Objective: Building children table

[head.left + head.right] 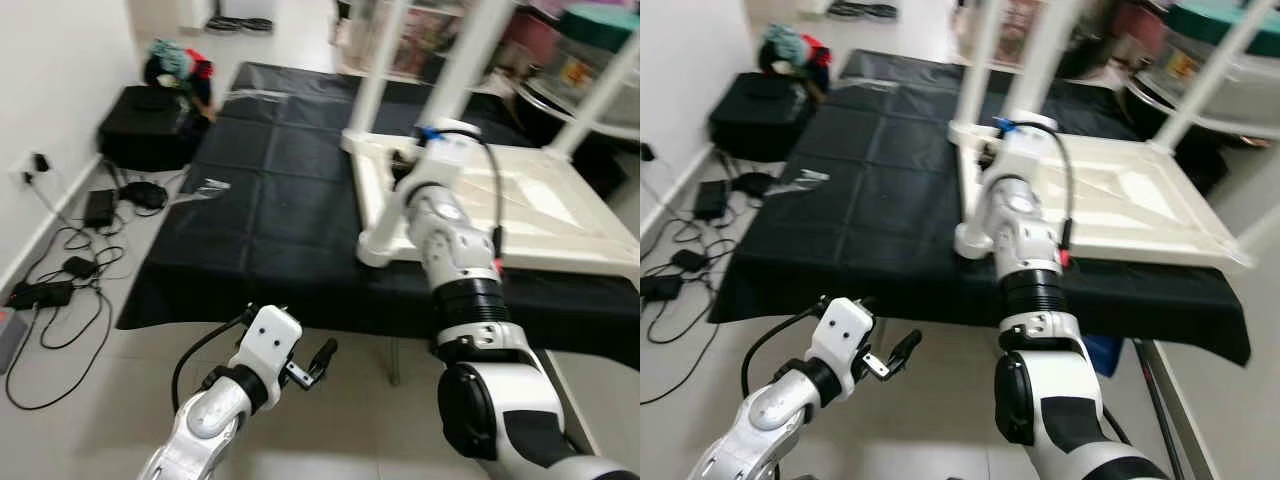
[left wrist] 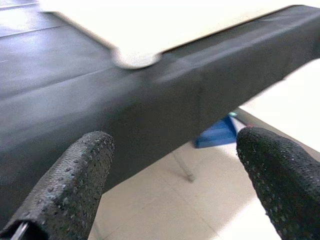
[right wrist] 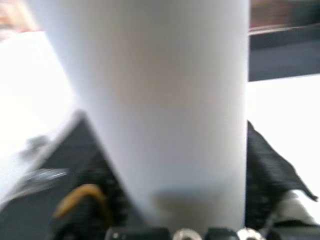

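**Right gripper beside a leg of the upturned children's table**

The white table is lying upside down on the black cloth. The right gripper is beside one white leg. The left gripper is hovering low beside the cloth's edge, fingers spread apart.

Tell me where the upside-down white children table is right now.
In the left eye view, the white children table lies legs up on the black cloth, on the robot's right side. The right gripper reaches to its near left corner.
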### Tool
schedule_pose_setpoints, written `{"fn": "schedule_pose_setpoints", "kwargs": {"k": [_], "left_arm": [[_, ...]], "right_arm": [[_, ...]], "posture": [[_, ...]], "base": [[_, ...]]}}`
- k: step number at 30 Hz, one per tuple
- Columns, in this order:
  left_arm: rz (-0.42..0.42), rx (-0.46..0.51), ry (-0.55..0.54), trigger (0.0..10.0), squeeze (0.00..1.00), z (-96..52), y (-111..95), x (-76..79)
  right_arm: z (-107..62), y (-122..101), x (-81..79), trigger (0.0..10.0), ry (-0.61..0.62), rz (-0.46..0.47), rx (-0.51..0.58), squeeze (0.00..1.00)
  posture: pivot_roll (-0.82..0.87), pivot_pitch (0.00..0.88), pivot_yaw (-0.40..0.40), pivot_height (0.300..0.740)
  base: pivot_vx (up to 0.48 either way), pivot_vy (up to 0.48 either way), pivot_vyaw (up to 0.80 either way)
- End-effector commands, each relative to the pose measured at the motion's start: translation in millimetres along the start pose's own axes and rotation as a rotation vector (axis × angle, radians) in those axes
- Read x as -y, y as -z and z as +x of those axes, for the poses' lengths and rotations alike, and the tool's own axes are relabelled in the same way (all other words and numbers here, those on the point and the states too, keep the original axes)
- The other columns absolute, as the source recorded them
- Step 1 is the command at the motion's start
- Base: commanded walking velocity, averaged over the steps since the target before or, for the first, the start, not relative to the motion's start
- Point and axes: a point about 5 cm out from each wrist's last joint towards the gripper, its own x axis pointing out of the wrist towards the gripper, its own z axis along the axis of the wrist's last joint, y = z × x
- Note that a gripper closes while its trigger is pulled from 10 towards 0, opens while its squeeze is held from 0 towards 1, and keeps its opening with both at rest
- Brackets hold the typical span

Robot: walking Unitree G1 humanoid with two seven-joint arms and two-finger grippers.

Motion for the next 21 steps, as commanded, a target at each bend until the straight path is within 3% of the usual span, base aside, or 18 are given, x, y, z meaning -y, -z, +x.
{"fn": "schedule_pose_setpoints", "kwargs": {"k": [1, 2, 6, 10, 12, 13, 14, 16, 21], "left_arm": [[-0.001, -0.022, 0.000, 10.0, 0.00, -0.2, 4.6, 0.7], [-0.002, -0.021, -0.001, 10.0, 0.00, -0.3, 4.3, 0.7], [-0.003, -0.021, -0.003, 10.0, 0.00, -0.5, 4.3, 0.8], [0.000, -0.020, -0.005, 10.0, 0.00, -1.3, 4.4, 1.0], [0.000, -0.020, -0.005, 10.0, 0.00, -1.3, 4.4, 1.0], [0.001, -0.021, -0.006, 10.0, 0.00, -1.5, 4.5, 1.0], [0.001, -0.021, -0.006, 10.0, 0.00, -1.5, 4.5, 1.0], [0.002, -0.022, -0.003, 10.0, 0.00, -1.8, 4.8, 1.4], [0.002, -0.021, -0.001, 10.0, 0.00, -1.8, 4.7, 1.5]], "right_arm": [[0.4, 2.3, -16.9, 10.0, -0.232, -0.041, -0.017, 0.39], [-0.5, 1.2, -13.0, 10.0, -0.273, -0.036, -0.028, 0.00], [-2.4, -3.0, -6.2, 10.0, -0.333, -0.025, -0.030, 0.00], [-22.5, -11.5, 6.4, 10.0, -0.685, -0.093, -0.077, 0.00], [-22.5, -11.5, 6.4, 10.0, -0.685, -0.093, -0.077, 0.00], [-27.3, -11.2, 5.6, 10.0, -0.766, -0.110, -0.089, 0.00], [-27.3, -11.2, 5.6, 10.0, -0.766, -0.110, -0.089, 0.00], [-45.5, -11.7, 3.8, 10.0, -1.014, -0.072, -0.130, 0.00], [-49.8, -12.1, 2.5, 10.0, -1.070, -0.058, -0.139, 0.00]], "posture": [[0.14, 0.066, -0.120, 0.740], [0.14, 0.063, -0.123, 0.740], [0.15, 0.062, -0.124, 0.740], [0.15, 0.057, -0.123, 0.740], [0.15, 0.057, -0.123, 0.740], [0.15, 0.055, -0.126, 0.740], [0.15, 0.055, -0.126, 0.740], [0.16, 0.053, -0.122, 0.740], [0.15, 0.054, -0.121, 0.740]], "base": [[0.000, 0.000, 0.00], [0.000, 0.000, 0.00], [0.000, 0.000, 0.00], [0.000, 0.000, 0.00], [0.000, 0.000, 0.00], [0.000, 0.000, 0.00], [0.000, 0.000, 0.00], [0.000, 0.000, 0.00], [0.000, 0.000, 0.00]]}}
